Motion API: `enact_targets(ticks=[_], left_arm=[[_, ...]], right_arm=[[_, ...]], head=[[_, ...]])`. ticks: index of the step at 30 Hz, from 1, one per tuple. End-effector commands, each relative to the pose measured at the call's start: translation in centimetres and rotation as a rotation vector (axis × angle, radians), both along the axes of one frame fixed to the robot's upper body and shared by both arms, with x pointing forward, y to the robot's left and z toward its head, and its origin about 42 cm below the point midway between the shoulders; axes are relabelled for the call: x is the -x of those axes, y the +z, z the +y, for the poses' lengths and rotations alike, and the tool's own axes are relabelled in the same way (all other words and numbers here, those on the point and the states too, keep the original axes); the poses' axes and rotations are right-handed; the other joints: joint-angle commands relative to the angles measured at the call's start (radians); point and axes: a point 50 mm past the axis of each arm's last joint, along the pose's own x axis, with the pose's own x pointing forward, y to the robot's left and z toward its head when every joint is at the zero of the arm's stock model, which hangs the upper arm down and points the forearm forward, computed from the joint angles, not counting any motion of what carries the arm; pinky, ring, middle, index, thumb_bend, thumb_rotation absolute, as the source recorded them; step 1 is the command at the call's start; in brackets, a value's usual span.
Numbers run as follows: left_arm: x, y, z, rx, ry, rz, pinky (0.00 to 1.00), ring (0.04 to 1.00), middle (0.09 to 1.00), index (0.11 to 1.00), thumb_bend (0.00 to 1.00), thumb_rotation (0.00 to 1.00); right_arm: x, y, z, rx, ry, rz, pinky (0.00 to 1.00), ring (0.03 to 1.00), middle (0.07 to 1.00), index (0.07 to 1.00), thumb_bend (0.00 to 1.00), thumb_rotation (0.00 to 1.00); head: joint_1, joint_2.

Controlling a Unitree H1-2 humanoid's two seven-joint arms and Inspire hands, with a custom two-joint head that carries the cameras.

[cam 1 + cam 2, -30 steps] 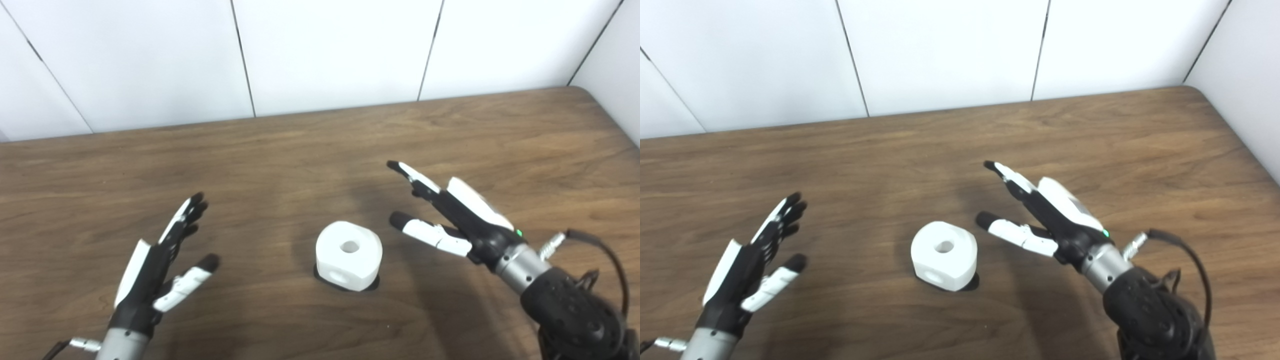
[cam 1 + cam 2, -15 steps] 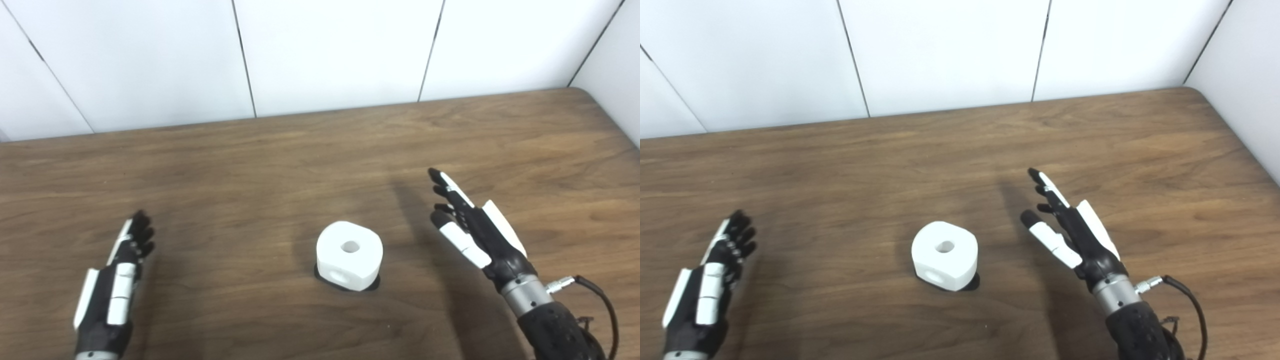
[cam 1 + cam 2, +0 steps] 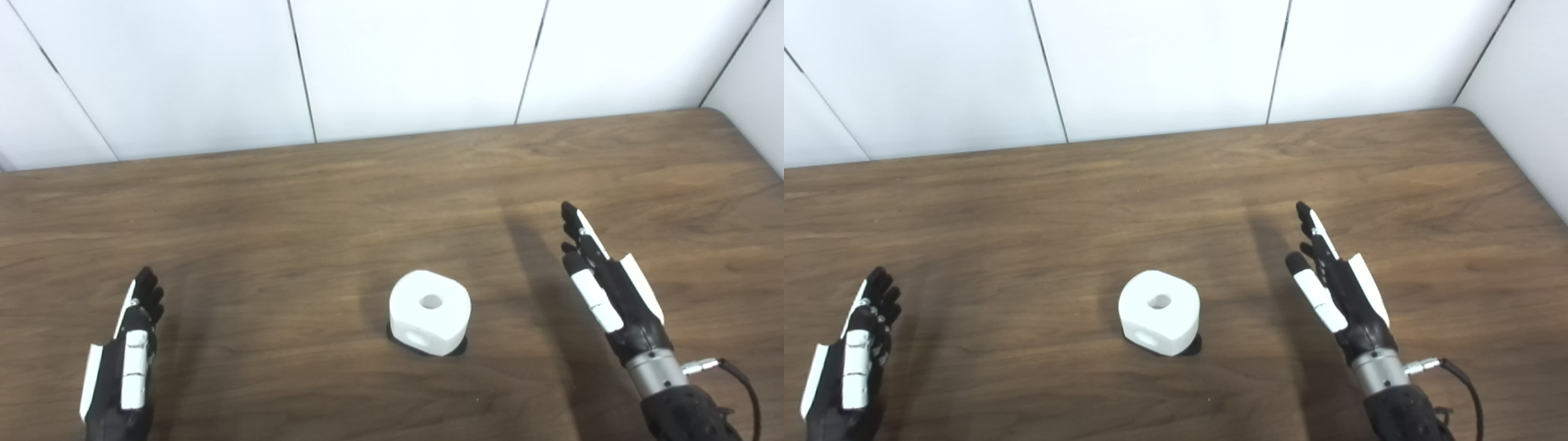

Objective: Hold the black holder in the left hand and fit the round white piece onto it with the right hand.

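Brown wood makes up the big table [image 3: 343, 196], and white wall panels [image 3: 416, 61] with thin dark lines stand behind it.

Near the middle of the table sits the round white piece [image 3: 430, 312]. It is a chunky white block with soft corners. It has a round hole in its top and another small hole in the side that faces the camera. It sits right on top of the flat black holder [image 3: 456, 350]. Only a thin dark edge of the holder peeks out from under the white piece, mostly at the front and the right. The rest of the holder is hidden.

The left hand [image 3: 122, 367] is black and white. It is low on the left side of the table, well apart from the white piece. Its fingers are straight and close side by side, pointing away toward the wall. It holds nothing.

The right hand [image 3: 603, 294] is also black and white. It is on the right side of the table, also apart from the white piece. Its fingers are stretched out straight and point toward the wall, with the thumb lying along the side. It holds nothing too. A silver wrist [image 3: 655, 370] and a black cable [image 3: 738, 373] show behind it.

Neither hand touches the white piece or the holder.
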Motion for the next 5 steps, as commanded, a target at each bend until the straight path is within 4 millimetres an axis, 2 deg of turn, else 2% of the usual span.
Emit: enact_targets(ticks=[1, 5], left_arm=[[-0.34, 0.73, 0.3, -0.03, -0.002, -0.063, 0.99, 0.983, 1.0, 1.0, 0.55, 0.94], [-0.45, 0.07, 0.73, -0.003, -0.023, -0.053, 1.0, 0.998, 1.0, 1.0, 0.58, 0.91]], right_arm=[[0.12, 0.68, 0.55, -0.023, 0.003, -0.073, 0.97, 1.0, 1.0, 0.994, 0.58, 1.0], [0.01, 0.59, 0.72, -0.029, 0.013, -0.074, 0.97, 1.0, 1.0, 0.993, 0.57, 1.0]], head=[[-0.001, 0.001], [-0.01, -0.001]])
